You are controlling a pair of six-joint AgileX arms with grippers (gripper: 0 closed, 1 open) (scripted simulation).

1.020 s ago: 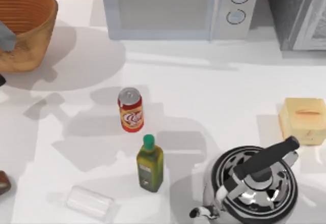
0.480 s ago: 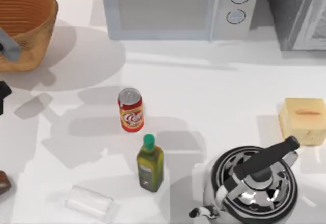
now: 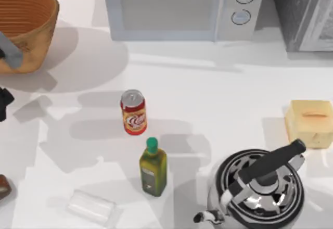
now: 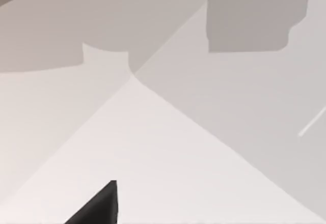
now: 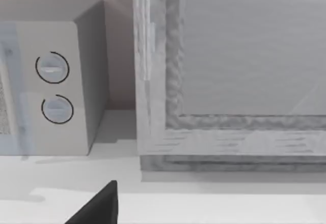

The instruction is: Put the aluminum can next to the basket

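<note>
Basket (image 3: 31, 41): far left, beside the left gripper (image 3: 4, 101); contents not visible.
Aluminum can (image 3: 133, 112): upright, well apart from the gripper.
Jaws: cannot tell.

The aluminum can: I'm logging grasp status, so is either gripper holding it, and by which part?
Nothing holds it. The aluminum can stands free on the table, with the left arm away at the table's left edge.
</note>
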